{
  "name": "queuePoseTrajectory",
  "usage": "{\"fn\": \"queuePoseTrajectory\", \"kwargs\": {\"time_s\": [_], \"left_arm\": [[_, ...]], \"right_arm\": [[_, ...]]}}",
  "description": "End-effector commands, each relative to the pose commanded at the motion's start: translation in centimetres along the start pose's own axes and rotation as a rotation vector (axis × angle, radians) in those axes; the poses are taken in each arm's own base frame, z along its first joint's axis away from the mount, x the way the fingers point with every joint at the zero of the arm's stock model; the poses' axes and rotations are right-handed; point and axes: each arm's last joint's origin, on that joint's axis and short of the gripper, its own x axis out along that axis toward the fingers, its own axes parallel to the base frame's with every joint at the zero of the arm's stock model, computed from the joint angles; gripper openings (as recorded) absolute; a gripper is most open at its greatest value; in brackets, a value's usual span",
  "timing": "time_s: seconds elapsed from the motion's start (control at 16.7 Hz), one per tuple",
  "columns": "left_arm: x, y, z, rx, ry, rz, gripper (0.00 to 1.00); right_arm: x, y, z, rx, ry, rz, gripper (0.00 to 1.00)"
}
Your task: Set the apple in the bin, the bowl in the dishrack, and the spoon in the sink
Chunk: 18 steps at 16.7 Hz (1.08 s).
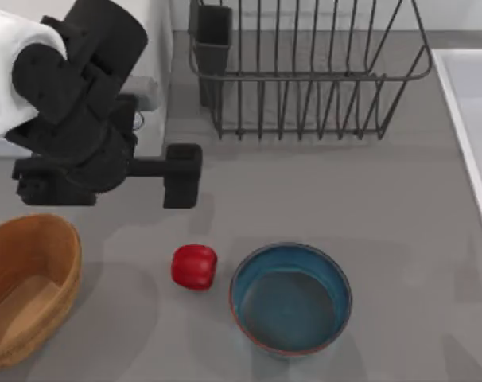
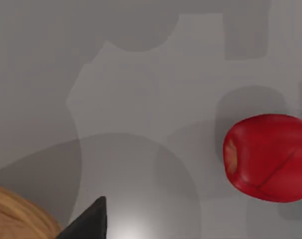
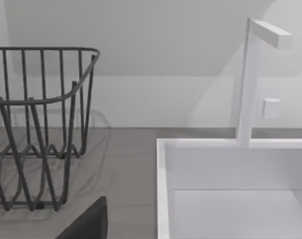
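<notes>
The red apple [image 1: 194,266] lies on the grey table between the tan wooden bin [image 1: 26,286] at the left edge and the blue bowl [image 1: 290,298]. My left gripper [image 1: 182,175] hangs above the table, a little behind the apple and apart from it. In the left wrist view the apple [image 2: 270,157] lies on the table, with the bin's rim [image 2: 16,216] in a corner. The dark wire dishrack [image 1: 305,72] stands at the back. The white sink [image 1: 472,135] runs along the right edge. The spoon is out of view. A dark part of my right gripper [image 3: 88,224] faces the dishrack [image 3: 41,124] and sink [image 3: 230,189].
A black utensil cup [image 1: 212,36] sits at the dishrack's left corner. A white faucet [image 3: 250,79] rises behind the sink. A white block [image 1: 157,72] stands at the back left behind my left arm. Bare grey table lies between the bowl and the dishrack.
</notes>
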Motion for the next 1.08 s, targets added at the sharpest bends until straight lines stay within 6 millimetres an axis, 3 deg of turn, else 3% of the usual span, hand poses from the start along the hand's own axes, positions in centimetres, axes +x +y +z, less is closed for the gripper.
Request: {"fn": "queuePoseTrajectory", "kwargs": {"time_s": [0.24,0.54,1.08], "left_arm": [[4.0,-3.7,2.1,0.015,0.201,0.065,1.00],[7.6,-6.6,2.9,0.029,0.344,0.132,1.00],[8.6,-6.8,2.8,0.030,0.366,0.144,1.00]], "right_arm": [[0.0,0.0,0.0,0.000,0.000,0.000,1.00],[0.0,0.0,0.0,0.000,0.000,0.000,1.00],[0.0,0.0,0.0,0.000,0.000,0.000,1.00]]}}
